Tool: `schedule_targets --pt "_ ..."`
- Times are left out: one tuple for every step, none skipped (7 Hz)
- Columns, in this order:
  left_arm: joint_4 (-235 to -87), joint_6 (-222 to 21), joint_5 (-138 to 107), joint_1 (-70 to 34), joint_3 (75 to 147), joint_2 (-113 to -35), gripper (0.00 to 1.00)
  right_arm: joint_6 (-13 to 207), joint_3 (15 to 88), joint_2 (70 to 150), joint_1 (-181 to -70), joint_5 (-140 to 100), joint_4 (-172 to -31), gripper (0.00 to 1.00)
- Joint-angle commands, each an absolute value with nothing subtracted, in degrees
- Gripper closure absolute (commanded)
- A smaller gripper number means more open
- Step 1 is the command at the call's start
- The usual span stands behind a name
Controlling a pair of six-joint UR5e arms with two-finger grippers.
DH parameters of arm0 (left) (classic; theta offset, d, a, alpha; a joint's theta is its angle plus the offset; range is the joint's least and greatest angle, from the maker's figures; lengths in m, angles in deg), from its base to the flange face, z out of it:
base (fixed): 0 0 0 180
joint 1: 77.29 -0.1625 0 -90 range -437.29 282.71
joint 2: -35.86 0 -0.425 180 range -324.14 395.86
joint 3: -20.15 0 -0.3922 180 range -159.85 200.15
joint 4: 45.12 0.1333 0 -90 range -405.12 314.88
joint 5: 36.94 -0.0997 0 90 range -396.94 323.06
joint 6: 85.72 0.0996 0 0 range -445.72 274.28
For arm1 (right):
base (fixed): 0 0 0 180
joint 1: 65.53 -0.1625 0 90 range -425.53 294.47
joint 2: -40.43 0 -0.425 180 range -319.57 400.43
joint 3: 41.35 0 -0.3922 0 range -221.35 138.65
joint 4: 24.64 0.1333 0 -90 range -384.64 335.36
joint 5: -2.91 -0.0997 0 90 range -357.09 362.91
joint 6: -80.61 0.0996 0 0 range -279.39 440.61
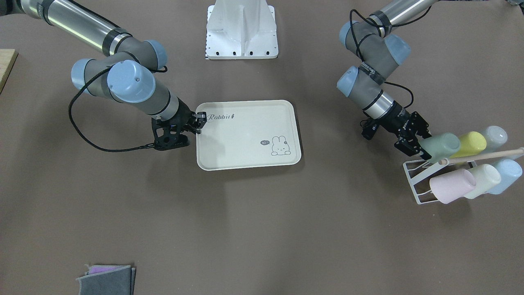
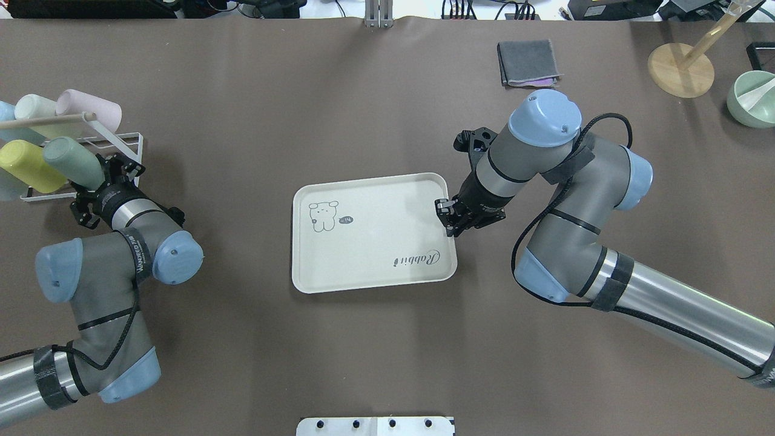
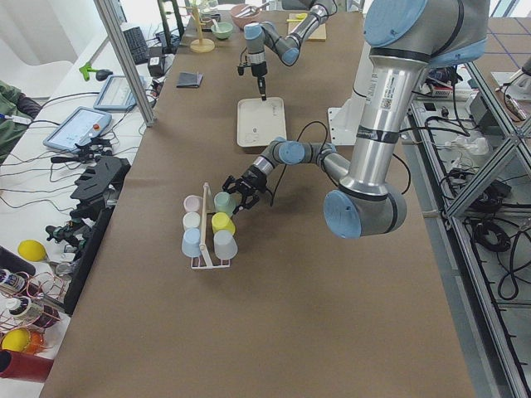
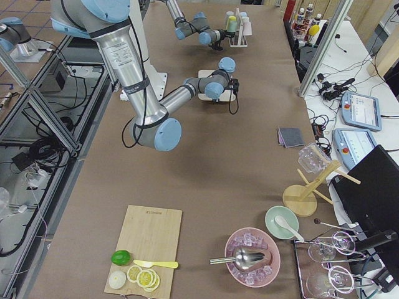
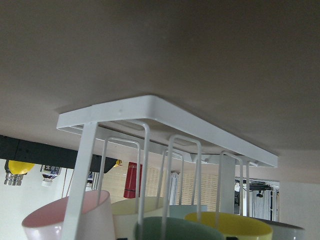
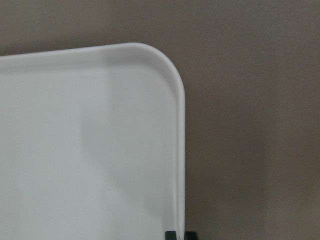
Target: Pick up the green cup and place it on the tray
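Cup: mint-green plastic tumbler (image 1: pixel 441 146), matte, handleless, slightly tapered; tilted on a white wire rack (image 1: pixel 417 184) among 5 other pastel cups.
Tray: cream rectangular tray (image 1: pixel 245 139), rounded corners, raised rim, grey "Rabbit" lettering, bunny drawing; held just above mid-table by the right gripper, well apart from the tumbler.

Front view, and out at three o'clock sits a white wire rack (image 1: pixel 410 182) with cups lying tilted on its pegs. Pink cup (image 1: pixel 450 185), cream cup (image 1: pixel 485 180) and blue cup (image 1: pixel 505 174) fill the near row. Yellow cup (image 1: pixel 473 144) and a pale grey cup (image 1: pixel 493 136) are in the row behind. A wooden rod (image 1: pixel 483 156) runs across between the rows. Folded grey cloth (image 1: pixel 107 280) at seven o'clock, purple peeking out. White mount plate (image 1: pixel 242 30) at twelve, a wooden board edge (image 1: pixel 6 65) at ten.
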State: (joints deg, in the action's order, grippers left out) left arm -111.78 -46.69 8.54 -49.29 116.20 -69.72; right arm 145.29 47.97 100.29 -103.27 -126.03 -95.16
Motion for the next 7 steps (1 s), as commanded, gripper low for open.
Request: schedule_targets --pt "-111.66 -46.61 7.62 -48.99 117.43 -69.62 0.37 150.47 52.14 104.48 -103.5 -125.14 -95.39 0.31" --pt "-111.4 -46.52 7.53 -48.9 118.4 -69.35 0.37 150.57 52.78 104.85 -104.29 -125.49 -95.74 0.28" --pt "-111.31 -46.34 7.09 -48.64 119.11 -69.35 0.37 150.05 52.78 106.16 -107.25 -126.02 -95.92 0.25" --pt "-111.05 -46.17 7.09 -48.29 120.85 -69.0 0.37 148.74 53.05 108.7 -110.94 -126.46 -95.83 0.23" --pt "-110.09 -45.99 7.09 -47.67 122.18 -68.91 0.37 145.08 53.4 110.46 -113.5 -126.98 -96.09 0.22" --pt "-107.73 -45.99 7.09 -47.06 124.1 -68.82 0.37 136.95 53.4 114.05 -117.52 -128.82 -97.4 0.22" --pt "-105.7 -45.99 7.09 -46.88 126.04 -68.74 0.37 128.08 54.01 117.13 -122.7 -131.44 -101.24 0.22"
